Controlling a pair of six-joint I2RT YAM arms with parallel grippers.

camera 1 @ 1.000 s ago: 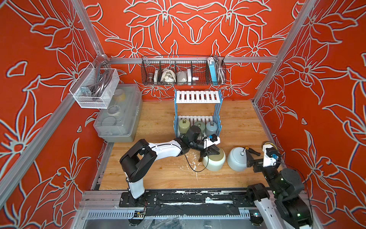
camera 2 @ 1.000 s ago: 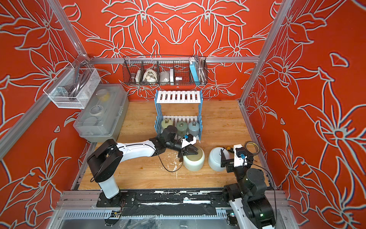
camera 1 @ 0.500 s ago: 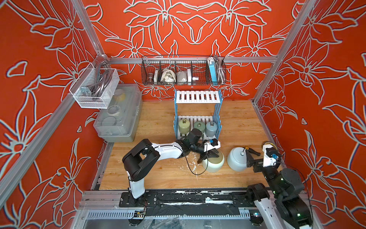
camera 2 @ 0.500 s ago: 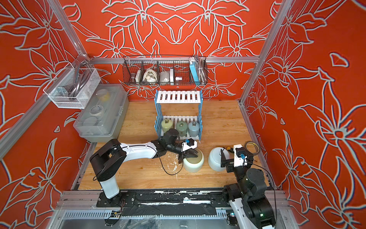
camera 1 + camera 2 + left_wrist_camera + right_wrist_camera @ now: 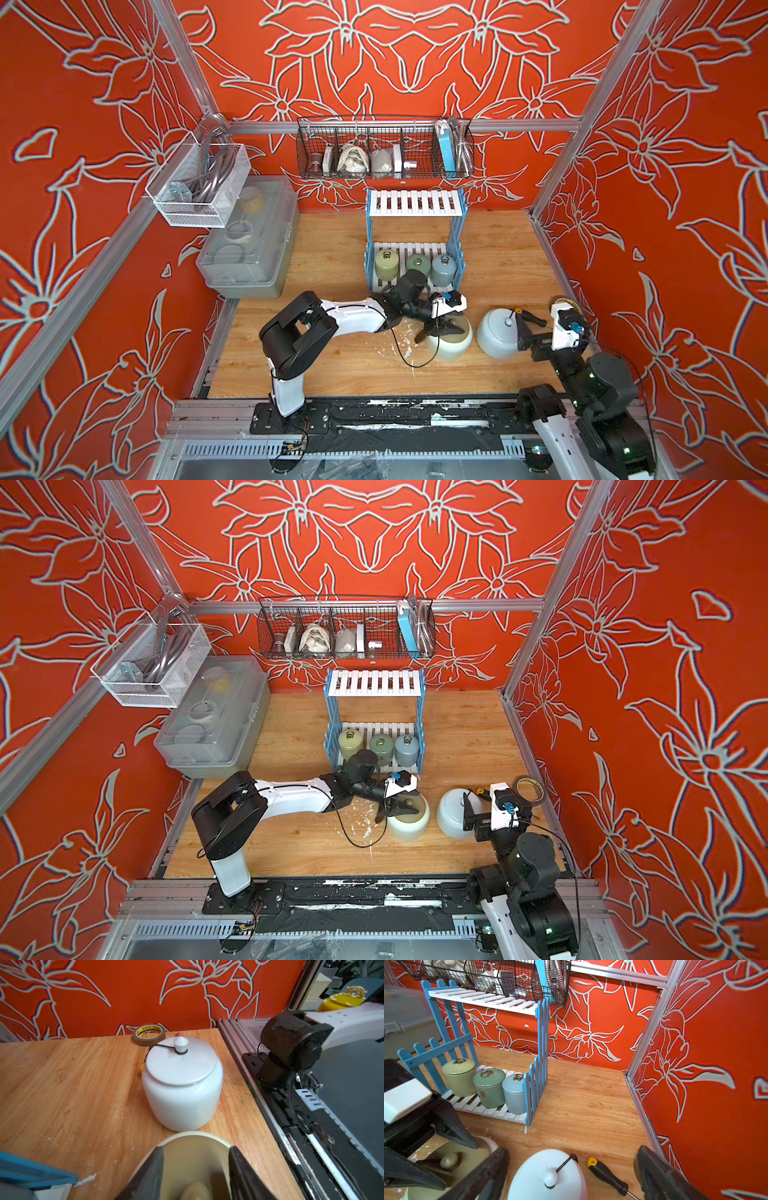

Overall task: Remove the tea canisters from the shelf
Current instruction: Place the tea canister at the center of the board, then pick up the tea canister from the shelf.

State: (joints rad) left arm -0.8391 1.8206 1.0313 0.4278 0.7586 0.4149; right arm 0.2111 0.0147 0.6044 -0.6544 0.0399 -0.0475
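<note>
The cream tea canister (image 5: 451, 347) (image 5: 409, 827) stands on the wooden table in front of the shelf (image 5: 415, 203) (image 5: 374, 683). My left gripper (image 5: 442, 331) (image 5: 196, 1150) hovers over its lid, open, one finger on each side of the knob without touching it. The white canister (image 5: 496, 336) (image 5: 182, 1088) (image 5: 537, 1178) stands just to its right. My right gripper (image 5: 521, 338) (image 5: 573, 1152) is wide open beside and above it, holding nothing. On the lower tier stand the olive (image 5: 459, 1078), green (image 5: 490, 1086) and blue-grey (image 5: 515, 1093) canisters.
A screwdriver (image 5: 607, 1176) and a roll of brown tape (image 5: 563, 303) (image 5: 148, 1033) lie by the white canister near the right wall. A lidded plastic box (image 5: 249, 237) stands at the left. A black wire basket (image 5: 384, 153) and a white mesh basket (image 5: 199, 187) hang on the walls.
My left gripper, shut on the cream canister's knob a second ago, has opened and the canister now rests on the table. The right arm has not moved.
</note>
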